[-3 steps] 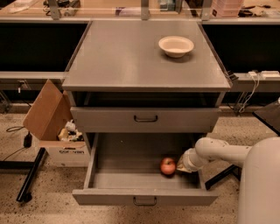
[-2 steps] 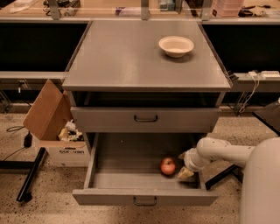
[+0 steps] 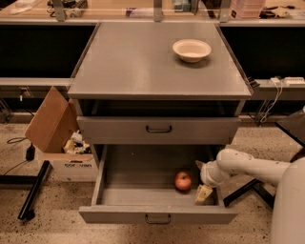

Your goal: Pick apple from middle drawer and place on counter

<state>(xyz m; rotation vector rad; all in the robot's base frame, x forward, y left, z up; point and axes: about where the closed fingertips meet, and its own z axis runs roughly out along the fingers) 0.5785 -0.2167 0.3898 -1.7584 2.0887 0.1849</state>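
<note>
The apple (image 3: 183,181), small and red-orange, lies on the floor of the pulled-out middle drawer (image 3: 138,178), right of centre. My gripper (image 3: 200,180) is inside the drawer just to the right of the apple, at its height. Its fingers are spread, one toward the back and a pale fingertip (image 3: 203,194) toward the drawer front. It holds nothing, and I cannot tell whether it touches the apple. My white arm comes in from the right over the drawer's side wall. The grey counter (image 3: 138,62) is the cabinet's top, above.
A cream-white bowl (image 3: 191,50) sits at the counter's back right. A closed grey drawer front (image 3: 158,129) with a dark handle hangs above the open drawer. An open cardboard box (image 3: 57,143) stands on the floor at the left. A tan workbench (image 3: 119,9) runs behind.
My gripper has shifted slightly right and toward the drawer front beside the apple, and its fingers now stand apart. The apple has not moved.
</note>
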